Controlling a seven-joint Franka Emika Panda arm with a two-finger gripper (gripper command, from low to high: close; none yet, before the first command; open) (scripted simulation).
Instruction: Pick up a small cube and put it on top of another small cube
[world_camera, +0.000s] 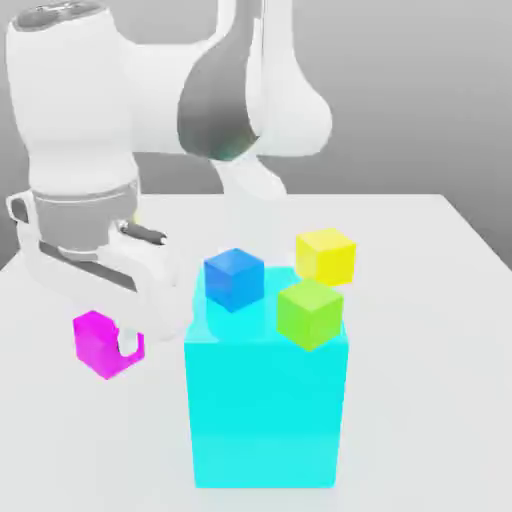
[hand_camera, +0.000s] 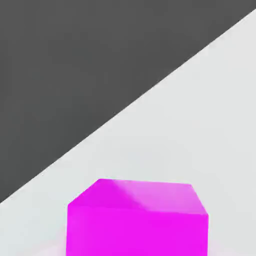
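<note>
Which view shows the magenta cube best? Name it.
The exterior view: it shows the magenta cube nearly whole, with the end effector at it. The hand view shows its top and one side, cut off by the frame.

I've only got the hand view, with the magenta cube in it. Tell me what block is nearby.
Observer: A big cyan block, toward the exterior view's right from the magenta cube.
Operator: Name a cube sitting on that block.
Observer: The blue cube sits on its top.
Operator: Give me the cubes nearest the blue one.
Observer: Green and yellow, both toward the exterior view's right from blue.
</note>
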